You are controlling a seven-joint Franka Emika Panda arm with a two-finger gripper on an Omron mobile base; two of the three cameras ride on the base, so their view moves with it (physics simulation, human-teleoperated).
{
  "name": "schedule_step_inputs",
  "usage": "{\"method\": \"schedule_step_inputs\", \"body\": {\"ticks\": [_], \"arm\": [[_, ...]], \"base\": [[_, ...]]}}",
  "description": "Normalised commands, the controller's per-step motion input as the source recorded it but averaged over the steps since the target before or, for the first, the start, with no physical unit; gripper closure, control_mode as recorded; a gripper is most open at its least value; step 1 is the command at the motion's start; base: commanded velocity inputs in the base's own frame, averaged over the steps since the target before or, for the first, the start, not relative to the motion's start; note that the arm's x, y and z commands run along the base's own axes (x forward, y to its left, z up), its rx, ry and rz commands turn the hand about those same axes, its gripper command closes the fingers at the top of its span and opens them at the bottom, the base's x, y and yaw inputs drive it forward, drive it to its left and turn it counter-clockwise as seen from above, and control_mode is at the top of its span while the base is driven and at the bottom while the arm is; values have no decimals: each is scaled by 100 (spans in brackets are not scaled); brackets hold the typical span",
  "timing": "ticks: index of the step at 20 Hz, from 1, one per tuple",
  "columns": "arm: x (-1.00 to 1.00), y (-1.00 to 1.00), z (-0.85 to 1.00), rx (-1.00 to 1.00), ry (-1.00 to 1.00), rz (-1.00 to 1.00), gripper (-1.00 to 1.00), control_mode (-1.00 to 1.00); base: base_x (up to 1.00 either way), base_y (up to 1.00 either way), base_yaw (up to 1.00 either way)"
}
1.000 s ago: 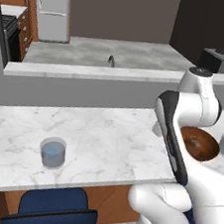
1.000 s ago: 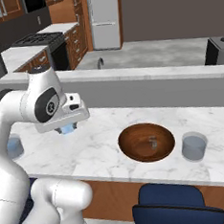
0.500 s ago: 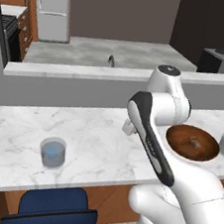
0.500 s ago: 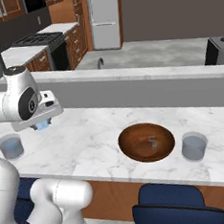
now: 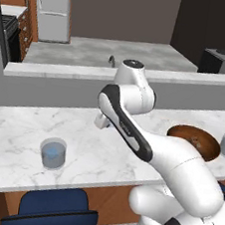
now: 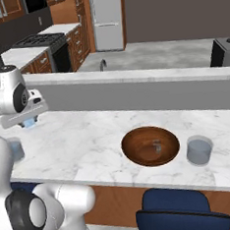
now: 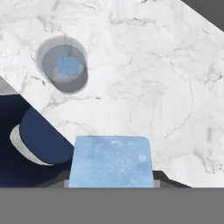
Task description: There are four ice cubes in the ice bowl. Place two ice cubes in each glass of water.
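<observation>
Pale-blue translucent ice cube (image 7: 110, 161) is clamped between the jaws of the two-finger gripper (image 6: 29, 123), held above the white marble counter (image 5: 9, 146) and not touching it. In the hand view, the short clear bluish-grey glass of water (image 7: 62, 64) stands at 11 o'clock from the held cube, well apart, with another pale-blue cube (image 7: 69, 66) inside it. In the right base view, the wide dark reddish-brown wooden bowl (image 6: 150, 146) sits at 4 o'clock from the gripper, with the second clear glass (image 6: 199, 150) just beside it at 3 o'clock.
</observation>
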Motion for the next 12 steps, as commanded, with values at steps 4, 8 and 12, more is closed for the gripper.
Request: {"method": "schedule_step_inputs", "body": {"ticks": [4, 8, 12], "arm": [[40, 53, -8, 0, 10, 9, 100, -100], [11, 55, -12, 0, 8, 5, 100, -100], [0, 55, -13, 0, 4, 6, 100, -100]], "base": [[0, 0, 0], [0, 0, 0], [0, 0, 0]]}}
